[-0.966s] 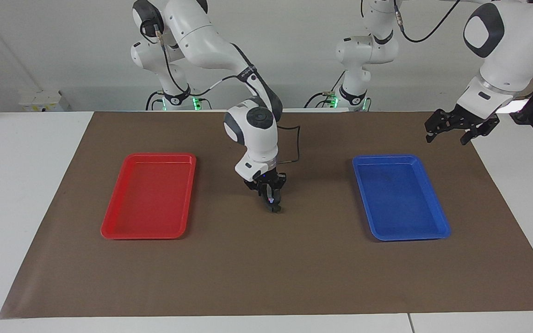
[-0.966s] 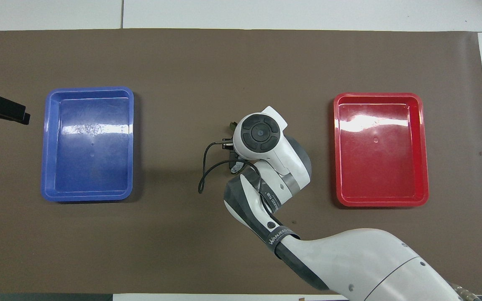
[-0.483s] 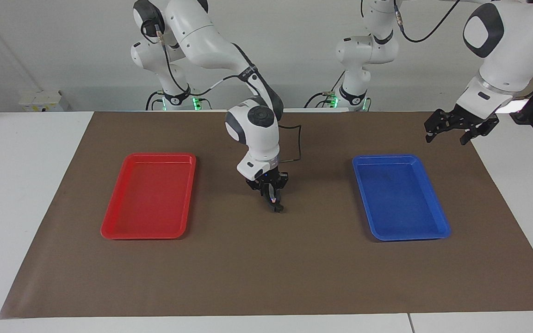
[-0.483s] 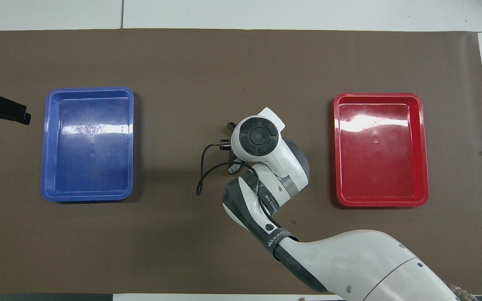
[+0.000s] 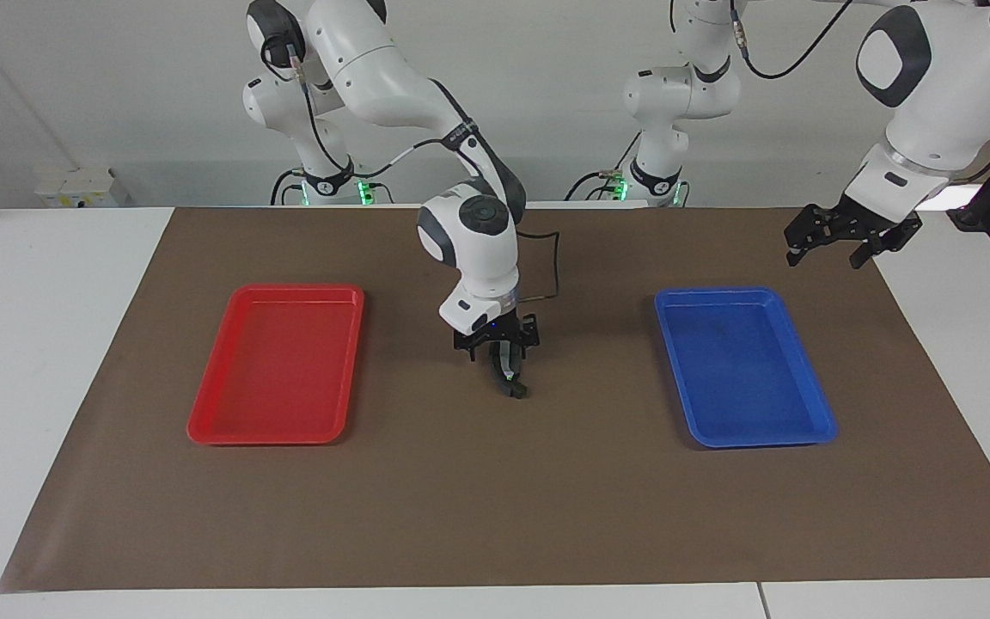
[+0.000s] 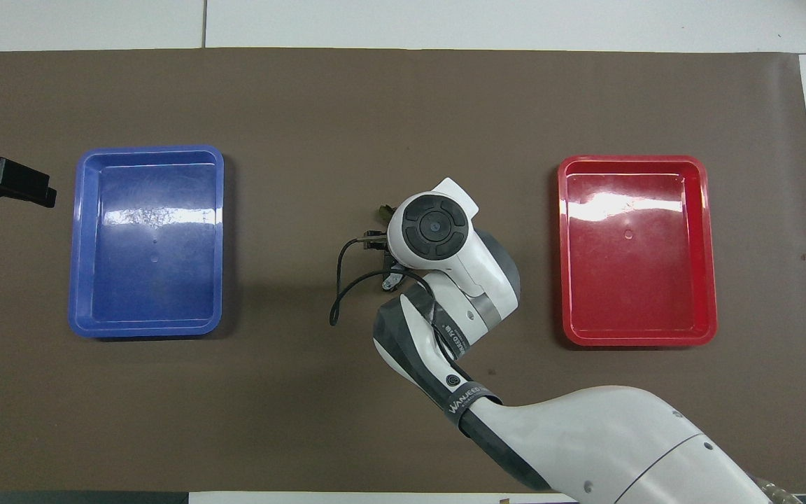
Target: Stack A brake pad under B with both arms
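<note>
**Left arm:** waiting. The left gripper (image 5: 827, 256) hangs over the edge of the brown mat (image 5: 495, 516) at the left arm's end of the bench (image 5: 57, 344). It points down and its jaws stand visibly apart, holding nothing.

**Right arm:** bent forward over mid-bench, wrist vertical. The right gripper (image 5: 505, 370) points straight down over the pads. It is open, not closed on anything.

**Task items:** at the centre of the mat, between the two trays and directly under the right gripper. From overhead, the white wrist covers most of them. The silvery-grey metal end of B (image 6: 392, 281) shows at the side nearer the robots. A dark, matte tip shows at the side farther from them. The A brake pad cannot be told apart from B here, so the state of the stack cannot be confirmed.

**Surroundings:**
- A glossy red tray (image 5: 275, 438) and a glossy blue tray (image 5: 761, 443), both shallow rectangles with rounded corners, lie well apart to either side of the pads.
- A black cable (image 5: 553, 266) loops from the right wrist.
</note>
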Available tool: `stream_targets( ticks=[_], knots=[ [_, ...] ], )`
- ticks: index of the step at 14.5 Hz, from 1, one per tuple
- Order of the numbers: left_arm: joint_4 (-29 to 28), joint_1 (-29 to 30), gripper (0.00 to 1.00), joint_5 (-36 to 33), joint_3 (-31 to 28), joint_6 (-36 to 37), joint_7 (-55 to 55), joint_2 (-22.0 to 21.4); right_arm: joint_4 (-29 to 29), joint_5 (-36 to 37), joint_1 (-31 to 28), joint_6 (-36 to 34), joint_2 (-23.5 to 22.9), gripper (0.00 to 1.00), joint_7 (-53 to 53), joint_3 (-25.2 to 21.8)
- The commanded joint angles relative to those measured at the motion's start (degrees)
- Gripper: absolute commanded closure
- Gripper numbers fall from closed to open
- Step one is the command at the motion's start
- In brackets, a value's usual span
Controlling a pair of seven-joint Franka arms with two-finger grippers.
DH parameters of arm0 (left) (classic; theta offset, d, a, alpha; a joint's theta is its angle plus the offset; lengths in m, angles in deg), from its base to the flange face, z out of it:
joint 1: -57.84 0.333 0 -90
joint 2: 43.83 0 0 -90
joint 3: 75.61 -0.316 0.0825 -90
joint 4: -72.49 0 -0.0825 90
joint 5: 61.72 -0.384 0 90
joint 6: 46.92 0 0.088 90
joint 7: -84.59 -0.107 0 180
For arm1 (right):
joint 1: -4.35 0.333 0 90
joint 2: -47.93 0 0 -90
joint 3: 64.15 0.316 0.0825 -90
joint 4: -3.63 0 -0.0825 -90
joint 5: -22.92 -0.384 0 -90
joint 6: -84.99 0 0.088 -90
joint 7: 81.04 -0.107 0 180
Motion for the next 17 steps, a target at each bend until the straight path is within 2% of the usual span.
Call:
stream_targets(
  ticks=[1,5,13,17],
  knots=[
    [-0.74,0.44,0.01,0.14,-0.07,1.30,0.61,-1.06,1.09,1.11,-4.71,-3.87,5.86,0.00,-0.34,0.26],
    [-0.74,0.62,0.01,0.14,-0.07,1.04,0.69,-1.06,1.09,1.11,-12.28,-8.97,12.37,0.00,4.21,0.44],
    [-0.74,0.53,0.01,0.14,-0.07,0.86,0.69,-1.06,-0.39,1.11,-24.85,-18.46,21.87,0.00,17.84,0.27],
    [-0.74,0.62,0.01,0.14,-0.07,0.86,0.69,-1.06,-5.40,0.67,-28.20,-31.71,24.94,0.00,21.72,0.09]
  ],
)
